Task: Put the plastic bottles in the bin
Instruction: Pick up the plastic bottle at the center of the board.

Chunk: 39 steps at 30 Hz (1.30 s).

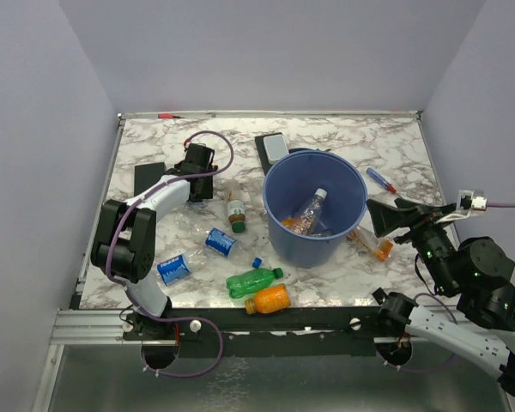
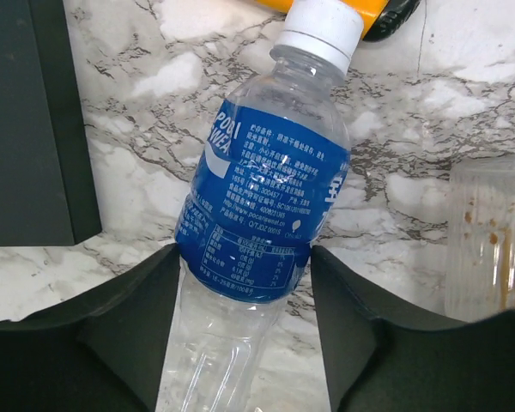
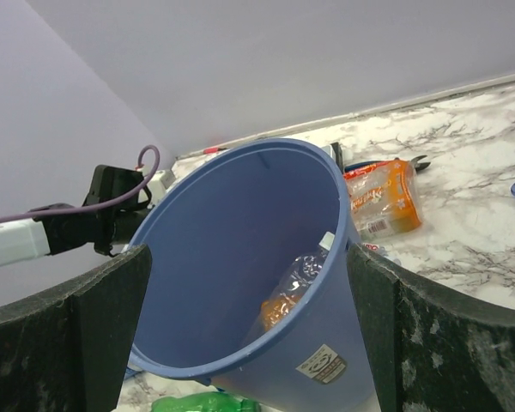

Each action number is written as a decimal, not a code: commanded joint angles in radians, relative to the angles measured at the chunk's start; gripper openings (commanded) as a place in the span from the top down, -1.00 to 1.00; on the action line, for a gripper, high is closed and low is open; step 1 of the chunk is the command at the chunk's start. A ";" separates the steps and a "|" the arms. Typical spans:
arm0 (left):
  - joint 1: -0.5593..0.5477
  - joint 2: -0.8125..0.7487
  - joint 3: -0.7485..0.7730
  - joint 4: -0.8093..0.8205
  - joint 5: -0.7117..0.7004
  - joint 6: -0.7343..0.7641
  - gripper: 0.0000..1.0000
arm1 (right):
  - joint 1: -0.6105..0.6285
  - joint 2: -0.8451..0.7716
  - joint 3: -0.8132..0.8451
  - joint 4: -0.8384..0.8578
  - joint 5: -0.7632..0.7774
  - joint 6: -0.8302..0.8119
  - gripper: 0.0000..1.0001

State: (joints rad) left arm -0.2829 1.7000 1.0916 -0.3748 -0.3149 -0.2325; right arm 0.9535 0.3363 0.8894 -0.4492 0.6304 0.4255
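Blue-labelled clear bottle [image 2: 262, 197]: lying on marble table [image 2: 395, 172], far left part.
Left gripper [image 2: 245, 253]: part closed, pads against both sides of that bottle.
Bin [image 1: 313, 249]: mid-table, upright, bottles inside.
Right gripper [image 1: 375, 216]: spread wide, holding nothing, just right of bin.
Near edge: green bottle [image 1: 253, 281], orange bottle [image 1: 269, 299].

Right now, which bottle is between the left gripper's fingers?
The clear bottle with blue label and white cap: the left gripper flanks it. The green bottle and orange bottle lie at the near edge.
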 commanded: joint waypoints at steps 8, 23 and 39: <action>-0.001 -0.041 -0.082 0.053 0.007 -0.025 -0.76 | -0.002 0.040 0.054 -0.010 -0.028 -0.013 -0.98; -0.001 -0.142 -0.112 0.061 -0.034 -0.042 0.14 | -0.002 0.072 0.079 0.014 -0.055 -0.023 -0.98; -0.023 -0.637 0.072 0.265 0.153 -0.176 0.35 | -0.002 0.258 0.313 0.094 -0.095 -0.170 -0.98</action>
State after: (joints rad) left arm -0.2874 1.1450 1.1229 -0.2859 -0.3321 -0.3443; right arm 0.9535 0.5331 1.1400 -0.4007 0.5835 0.3183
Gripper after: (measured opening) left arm 0.474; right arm 0.990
